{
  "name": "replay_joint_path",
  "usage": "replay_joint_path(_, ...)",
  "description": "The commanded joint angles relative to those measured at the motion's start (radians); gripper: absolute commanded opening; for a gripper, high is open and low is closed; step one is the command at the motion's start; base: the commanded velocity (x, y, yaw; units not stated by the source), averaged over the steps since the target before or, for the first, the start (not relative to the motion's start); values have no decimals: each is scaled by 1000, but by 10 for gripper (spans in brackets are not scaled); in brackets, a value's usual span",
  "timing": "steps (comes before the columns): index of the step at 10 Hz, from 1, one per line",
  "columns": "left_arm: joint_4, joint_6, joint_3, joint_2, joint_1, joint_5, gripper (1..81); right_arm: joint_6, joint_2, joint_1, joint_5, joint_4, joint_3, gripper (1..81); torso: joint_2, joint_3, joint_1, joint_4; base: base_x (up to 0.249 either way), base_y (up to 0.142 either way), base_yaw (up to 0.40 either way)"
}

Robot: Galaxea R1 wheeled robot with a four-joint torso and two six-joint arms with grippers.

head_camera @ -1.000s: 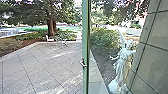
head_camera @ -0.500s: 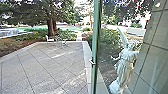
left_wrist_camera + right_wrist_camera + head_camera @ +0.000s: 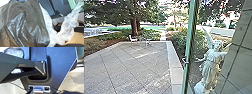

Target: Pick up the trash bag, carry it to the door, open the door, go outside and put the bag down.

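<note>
Soft trash bag (image 3: 27, 25) bulging near the robot's dark body (image 3: 62, 7), its filling unclear.
It is looking light, limp and slippery, probably tearing if snagged; its gathered neck would be giving the surest hold. Whether either claw is pinching anything, one cannot tell. The left wrist view is showing pale, crumpled plastic (image 3: 70, 22) beside the bag; the head view is adding the open door (image 3: 191, 37), a statue (image 3: 210, 66) and paving (image 3: 134, 67).

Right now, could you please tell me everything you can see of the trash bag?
In the left wrist view, the trash bag looks like thin, shiny plastic, dark grey-brown, bulging and heavily creased, with bright highlights along its folds. Crumpled whitish film shows right beside it; whether that belongs to it, I cannot tell. What holds it up is hidden.
</note>
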Motion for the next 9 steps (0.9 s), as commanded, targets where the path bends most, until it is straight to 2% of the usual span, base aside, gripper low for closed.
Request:
replay_joint_path(1, -1, 4, 4, -1, -42, 58, 10, -4, 4, 38, -68, -1, 3, 811, 0, 0, 0, 0, 91, 0, 0)
replay_joint_path(9, -3, 4, 5, -1, -42, 58, 10, -4, 6, 37, -68, -1, 3, 811, 0, 0, 0, 0, 91, 0, 0)
